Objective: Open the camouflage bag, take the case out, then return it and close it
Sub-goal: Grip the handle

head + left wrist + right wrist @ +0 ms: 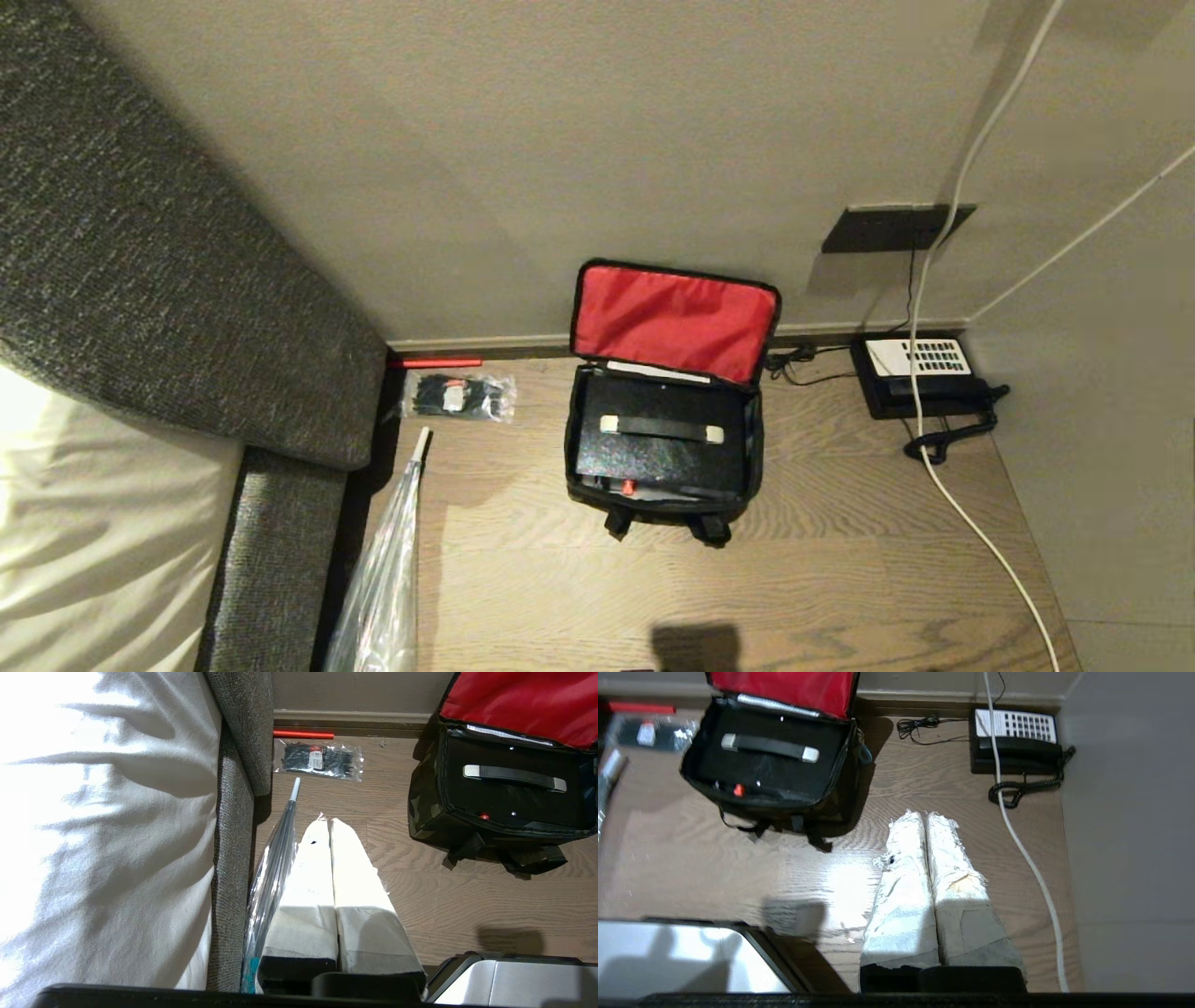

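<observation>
The camouflage bag (571,453) stands on the wooden floor against the wall, its red-lined lid (674,322) propped open. Inside lies the case (653,453), black, with a strap handle on top and a small red mark at its near edge. The bag (423,812) and the case (504,798) also show in the left wrist view. There my left gripper (327,820) hangs shut and empty above the floor, left of the bag. My right gripper (924,814) is shut and empty too, to the right of the bag (840,795) and case (775,772). Neither gripper shows in the head view.
A grey upholstered bed frame (187,280) with white bedding fills the left. Beside it lie a clear packet of black ties (457,396), a red rod (434,361) and a plastic-wrapped umbrella (387,569). A black telephone (920,373) and a white cable (971,523) are on the right.
</observation>
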Controlling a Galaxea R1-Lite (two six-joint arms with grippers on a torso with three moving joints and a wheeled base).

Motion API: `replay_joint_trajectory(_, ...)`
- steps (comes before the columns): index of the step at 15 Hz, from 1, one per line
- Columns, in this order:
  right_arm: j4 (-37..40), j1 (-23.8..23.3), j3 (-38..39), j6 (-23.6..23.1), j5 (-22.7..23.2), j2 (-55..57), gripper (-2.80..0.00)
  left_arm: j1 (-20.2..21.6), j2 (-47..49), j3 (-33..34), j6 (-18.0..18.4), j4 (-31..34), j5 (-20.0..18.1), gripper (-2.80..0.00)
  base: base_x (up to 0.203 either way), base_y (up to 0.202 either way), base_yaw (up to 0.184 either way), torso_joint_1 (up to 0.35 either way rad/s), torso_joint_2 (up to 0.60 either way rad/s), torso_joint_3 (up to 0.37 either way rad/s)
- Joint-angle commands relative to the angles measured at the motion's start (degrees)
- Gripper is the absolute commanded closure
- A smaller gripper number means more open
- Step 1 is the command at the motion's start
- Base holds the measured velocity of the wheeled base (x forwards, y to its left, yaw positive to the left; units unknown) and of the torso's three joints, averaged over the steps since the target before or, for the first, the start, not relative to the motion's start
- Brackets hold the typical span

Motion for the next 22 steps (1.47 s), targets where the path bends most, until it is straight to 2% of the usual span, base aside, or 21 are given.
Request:
replay_joint_trajectory(1, 0.23, 0.03, -0.18, -1.01, 0.07, -0.11, 0.0, 0.02, -0.02, 0.18, -0.02, 0.0, 0.02, 0.0, 0.0, 0.0, 0.0, 0.0, 0.0, 0.0)
replay_joint_trajectory(3, -2.11, 0.0, -0.42, 2.14, -1.07, -0.18, 0.0, 0.02, -0.02, 0.18, -0.02, 0.0, 0.02, 0.0, 0.0, 0.0, 0.0, 0.0, 0.0, 0.0)
replay_joint_trajectory(4, -3.03, 0.01, -2.97, 3.49, -1.37, -0.16, 0.0, 0.02, -0.02, 0.18, 0.13, 0.0, 0.02, 0.0, 0.0, 0.0, 0.0, 0.0, 0.0, 0.0)
replay_joint_trajectory(5, -0.76, 0.01, -7.56, 4.06, -0.43, -0.14, 0.0, 0.02, -0.02, 0.18, 0.19, 0.0, -0.01, 0.0, 0.0, 0.0, 0.0, 0.0, 0.0, 0.0)
replay_joint_trajectory(6, 5.33, 0.01, -14.98, 4.44, 1.54, -0.14, 0.0, 0.02, -0.02, 0.18, 0.15, 0.0, 0.02, 0.0, 0.0, 0.0, 0.0, 0.0, 0.0, 0.0)
replay_joint_trajectory(9, 31.07, 0.01, -37.53, 5.88, 7.16, -0.03, 0.0, 0.02, -0.02, 0.18, 0.15, 0.0, 0.02, 0.0, 0.0, 0.0, 0.0, 0.0, 0.0, 0.0)
replay_joint_trajectory(10, 40.91, 0.01, -41.83, 6.4, 10.35, 0.14, 0.0, 0.02, -0.02, 0.18, 0.15, 0.0, 0.02, 0.0, 0.0, 0.0, 0.0, 0.0, 0.0, 0.0)
replay_joint_trajectory(11, 46.99, -0.02, -44.01, 6.74, 13.0, 1.53, 0.0, 0.02, -0.02, 0.18, 0.15, 0.0, -0.06, 0.0, 0.0, 0.0, 0.0, 0.0, 0.0, 0.0)
replay_joint_trajectory(14, 49.97, -0.08, -48.74, 8.33, 15.24, 16.03, 0.0, 0.02, -0.02, 0.18, 0.15, 0.0, 0.02, 0.0, 0.0, 0.0, 0.0, 0.0, 0.0, 0.0)
replay_joint_trajectory(16, 47.87, -0.07, -50.09, 9.26, 16.2, 33.27, 0.0, 0.02, -0.02, 0.18, 0.15, 0.0, 0.02, 0.0, 0.0, 0.0, 0.0, 0.0, 0.0, 0.0)
replay_joint_trajectory(18, 39.24, -0.06, -50.12, 9.87, 16.84, 49.36, 0.0, 0.02, -0.02, 0.18, 0.15, 0.0, 0.02, 0.0, 0.0, 0.0, 0.0, 0.0, 0.0, 0.0)
replay_joint_trajectory(20, 23.53, 0.34, -49.69, 10.35, 17.62, 65.1, 0.0, 0.02, -0.02, 0.18, 0.15, 0.0, -0.06, 0.0, 0.0, 0.0, 0.0, 0.0, 0.0, 0.0)
replay_joint_trajectory(22, 3.67, 2.06, -49.14, 10.95, 18.72, 79.63, 0.0, 0.02, -0.02, 0.18, 0.15, 0.0, 0.02, 0.0, 0.0, 0.0, 0.0, 0.0, 0.0, 0.0)
